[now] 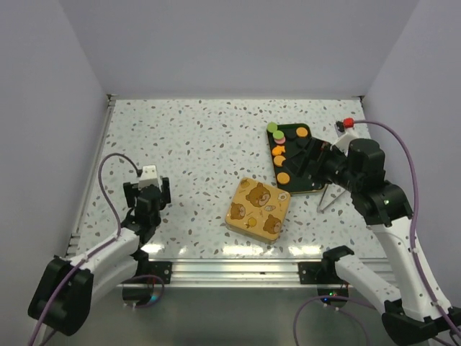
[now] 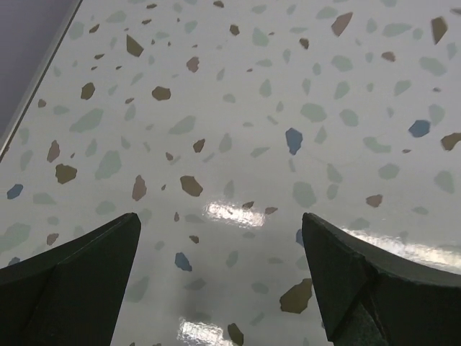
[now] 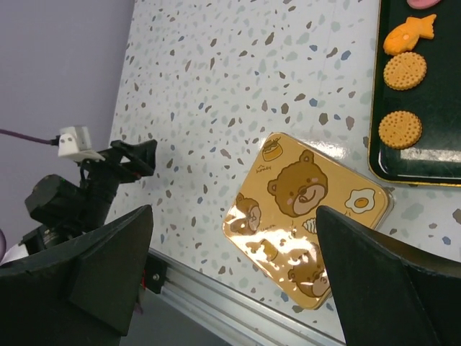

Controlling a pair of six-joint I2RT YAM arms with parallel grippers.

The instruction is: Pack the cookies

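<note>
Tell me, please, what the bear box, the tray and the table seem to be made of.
Box: likely printed tin, glossy; sharp glare on its lid. Tray: black, shiny, gold-edged, plastic or lacquered metal; I cannot tell which. Table: terrazzo-look laminate or stone, polished; it mirrors the lights.

Bright overhead light, sharp frames, glare on the table [image 1: 194, 144].

- A robot lab test cell: plain pale walls [image 1: 238, 43] box in the left, far and right sides of a speckled terrazzo-look tabletop [image 1: 187, 144].
- Two robot arms, left arm [image 1: 108, 252] and right arm [image 1: 392, 245], are bolted to an aluminium rail [image 1: 230, 268] at the near edge, trailing purple cables [image 1: 416, 180].
</note>
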